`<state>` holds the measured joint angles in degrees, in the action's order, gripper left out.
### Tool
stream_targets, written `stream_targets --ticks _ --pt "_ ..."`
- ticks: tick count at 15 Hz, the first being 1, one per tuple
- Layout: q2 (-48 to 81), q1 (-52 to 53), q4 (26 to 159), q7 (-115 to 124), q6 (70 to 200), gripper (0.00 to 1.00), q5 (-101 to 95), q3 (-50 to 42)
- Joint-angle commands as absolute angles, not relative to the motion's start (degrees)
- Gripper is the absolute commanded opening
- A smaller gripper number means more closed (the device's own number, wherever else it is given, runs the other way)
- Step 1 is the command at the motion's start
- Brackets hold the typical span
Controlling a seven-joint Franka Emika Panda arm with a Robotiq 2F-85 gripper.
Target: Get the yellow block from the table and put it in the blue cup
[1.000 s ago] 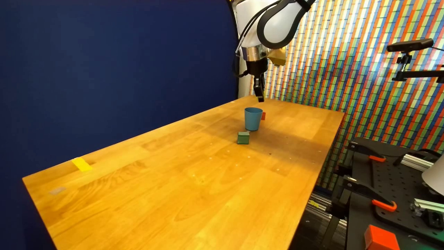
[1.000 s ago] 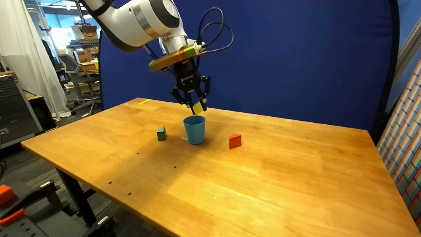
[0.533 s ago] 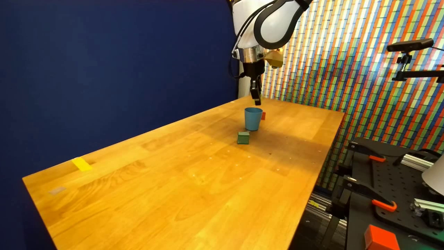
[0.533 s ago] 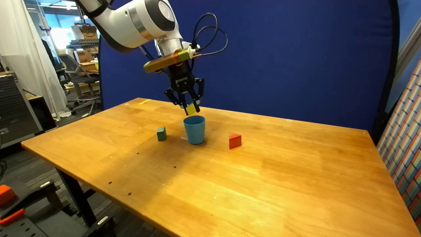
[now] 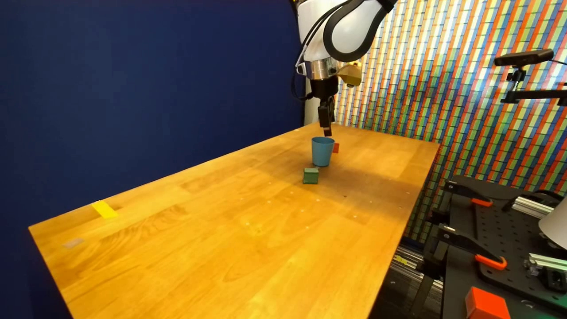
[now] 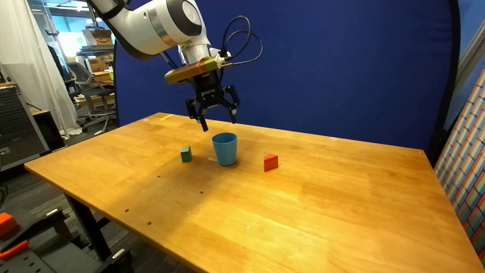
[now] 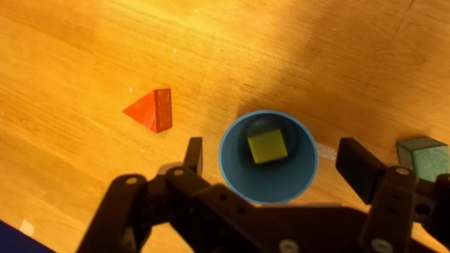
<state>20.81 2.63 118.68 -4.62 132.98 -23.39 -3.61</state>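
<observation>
The yellow cube (image 7: 269,147) sits inside the blue cup (image 6: 226,151), below widely parted fingers (image 7: 358,170).

In the wrist view the cube lies in the gap between the two fingers, deeper than their tips and touching neither; they are spread wide and have hold of nothing. In both exterior views they hang just above the rim of the cup, which stands upright on the worktop (image 6: 322,212). Counted there: one blue cup, with one yellow cube in it; one green block (image 6: 186,154), near the cup; one red triangular block (image 6: 271,162), across the cup from the green; and one flat yellow strip (image 5: 104,209) close to the edge, well apart from the cup and blocks.
</observation>
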Motion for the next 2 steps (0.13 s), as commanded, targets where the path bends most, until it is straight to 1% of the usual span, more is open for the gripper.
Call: stream_targets --ticks 1,2 --pt "20.81 2.24 118.63 -4.82 132.83 1.0 -23.24 -3.24" --pt "20.93 2.25 118.65 -4.79 132.83 1.0 -23.25 -3.25"
